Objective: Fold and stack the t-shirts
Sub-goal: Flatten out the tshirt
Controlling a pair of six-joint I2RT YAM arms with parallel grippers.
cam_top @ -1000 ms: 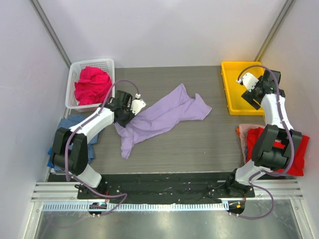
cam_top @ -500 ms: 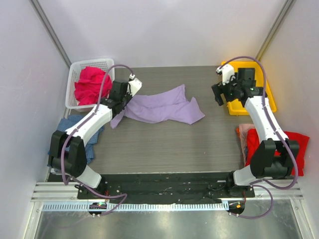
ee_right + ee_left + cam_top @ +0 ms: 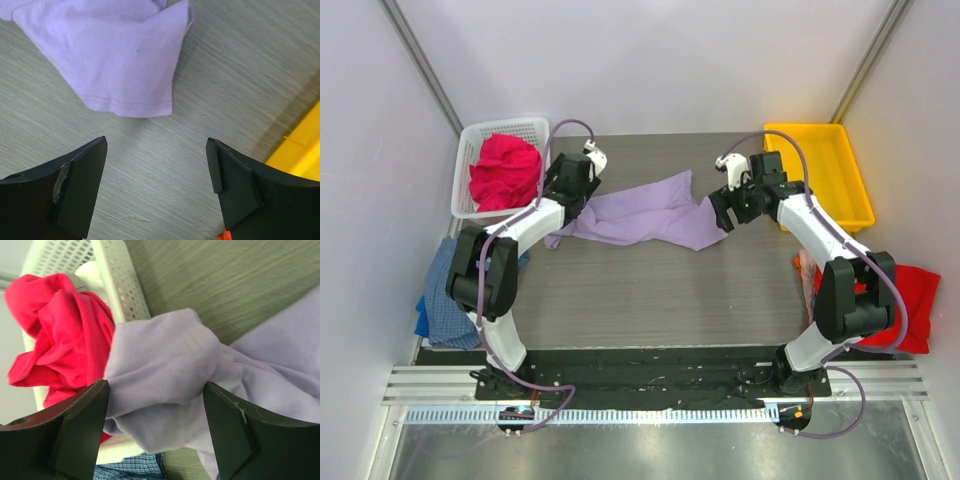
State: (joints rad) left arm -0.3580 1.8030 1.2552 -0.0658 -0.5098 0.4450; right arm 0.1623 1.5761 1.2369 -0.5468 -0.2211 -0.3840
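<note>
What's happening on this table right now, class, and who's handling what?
Two robot arms are working on the lavender t-shirt, which lies rumpled across the table, unfolded. The left gripper is at its left end, fingers apart with cloth between them. The right gripper hangs open by its right end, holding nothing. The pink t-shirt sits in the white basket; the blue checked t-shirt and red t-shirt lie at the left and right edges.
</note>
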